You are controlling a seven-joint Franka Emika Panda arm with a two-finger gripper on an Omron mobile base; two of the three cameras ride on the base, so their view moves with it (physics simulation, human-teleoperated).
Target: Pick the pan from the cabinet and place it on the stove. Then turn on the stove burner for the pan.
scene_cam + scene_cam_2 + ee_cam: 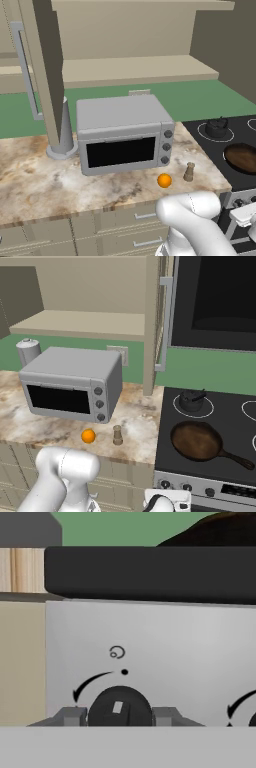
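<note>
Flanking the dark knob (119,708), my claw (119,714) has 1 finger on each side of it, apart but close in; I can't tell if they pinch yet. Beyond, the pan (197,441) sits on the stove (235,428), so placing is done. Left, I judge: turning on the burner.

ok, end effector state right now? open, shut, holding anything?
End effector: fingers sit on either side of the stove's dark knob; whether they grip it yet cannot be told.
</note>
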